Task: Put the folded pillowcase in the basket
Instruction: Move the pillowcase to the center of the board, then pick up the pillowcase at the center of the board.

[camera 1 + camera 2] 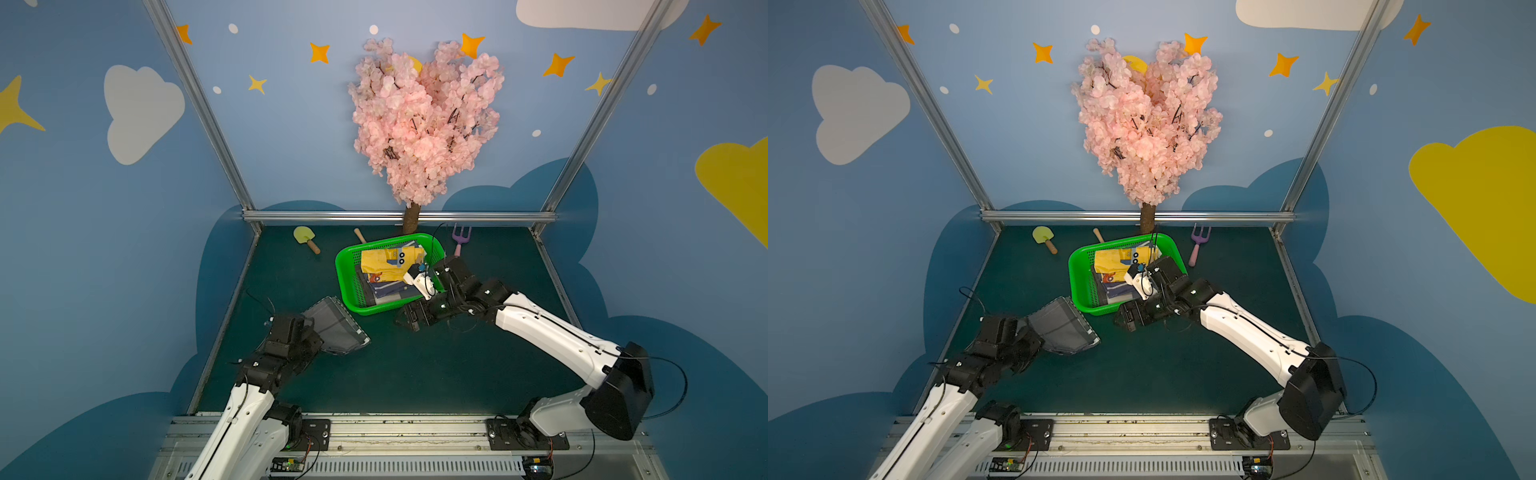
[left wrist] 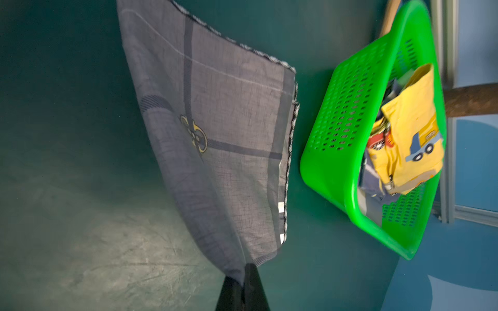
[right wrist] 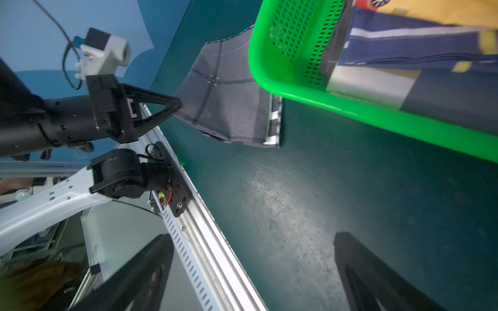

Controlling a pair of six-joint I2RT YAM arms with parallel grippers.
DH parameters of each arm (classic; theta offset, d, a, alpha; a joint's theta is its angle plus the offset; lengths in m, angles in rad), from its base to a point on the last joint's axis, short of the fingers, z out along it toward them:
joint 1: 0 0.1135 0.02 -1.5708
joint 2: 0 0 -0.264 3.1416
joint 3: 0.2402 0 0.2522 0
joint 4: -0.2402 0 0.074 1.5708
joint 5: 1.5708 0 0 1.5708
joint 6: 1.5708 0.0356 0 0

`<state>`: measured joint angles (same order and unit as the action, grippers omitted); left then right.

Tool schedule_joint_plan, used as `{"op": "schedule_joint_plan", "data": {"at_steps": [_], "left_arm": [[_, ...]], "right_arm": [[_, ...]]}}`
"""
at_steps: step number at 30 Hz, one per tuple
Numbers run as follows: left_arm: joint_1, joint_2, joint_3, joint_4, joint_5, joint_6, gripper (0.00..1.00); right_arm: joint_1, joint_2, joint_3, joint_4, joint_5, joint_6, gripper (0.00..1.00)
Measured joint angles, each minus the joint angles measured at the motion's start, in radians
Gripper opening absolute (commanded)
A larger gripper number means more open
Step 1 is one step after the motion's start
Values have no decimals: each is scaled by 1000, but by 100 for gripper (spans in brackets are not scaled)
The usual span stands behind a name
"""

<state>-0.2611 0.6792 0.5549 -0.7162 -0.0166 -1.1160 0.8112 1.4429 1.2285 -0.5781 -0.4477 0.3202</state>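
green matting covers the table (image 1: 415, 374), and a pink blossom tree (image 1: 424, 120) stands at its far edge. just in front of the trunk sits the bright green basket (image 1: 341, 274) (image 1: 1073, 274), turned at an angle. it already holds a yellow cloth (image 1: 386, 262) printed with trucks, lying on top of folded navy cloths (image 1: 388, 291). the pillowcase (image 1: 336, 328) (image 1: 1061, 328), grey with dark crossing stripes and folded, is outside the basket, just beside its near left wall. the left gripper (image 2: 246, 266) (image 3: 176, 106) is clenched on 1 corner of it, and the cloth fans out from the fingertips toward the basket; whether its far edge rests on the mat i cannot tell. the right gripper (image 3: 250, 237) (image 1: 405, 320) is spread wide with nothing between its 2 fingers, low over bare mat just beside the basket's near right corner. along the far edge lie a toy shovel (image 1: 305, 239) left of the basket and a purple fork (image 1: 460, 237) right of it.
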Motion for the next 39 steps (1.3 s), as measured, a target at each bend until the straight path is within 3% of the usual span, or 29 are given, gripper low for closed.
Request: {"op": "schedule_joint_plan", "data": {"at_steps": [9,14,18,24,28,35,37,39], "left_arm": [[-400,28,-6,72,-156,-183,4],[-642,171,-7,166,-291,-296,30],[-758,365,44,233,-365,-335,43],[-785,517,198,292,-414,-290,63],[-777,449,250,278,-460,-219,70],[-706,328,248,185,-389,-93,79],[-663,295,243,128,-365,-58,79],[-560,243,220,93,-333,-16,79]], "right_arm": [[-8,3,-201,95,-178,151,98],[-12,4,-261,126,-214,278,98],[-17,4,-319,171,-219,360,98],[-28,4,-394,187,-190,442,98],[-31,2,-399,216,-176,478,98],[-58,2,-399,276,-172,518,99],[-50,16,-389,276,-162,519,98],[-38,49,-375,283,-151,523,99]]}}
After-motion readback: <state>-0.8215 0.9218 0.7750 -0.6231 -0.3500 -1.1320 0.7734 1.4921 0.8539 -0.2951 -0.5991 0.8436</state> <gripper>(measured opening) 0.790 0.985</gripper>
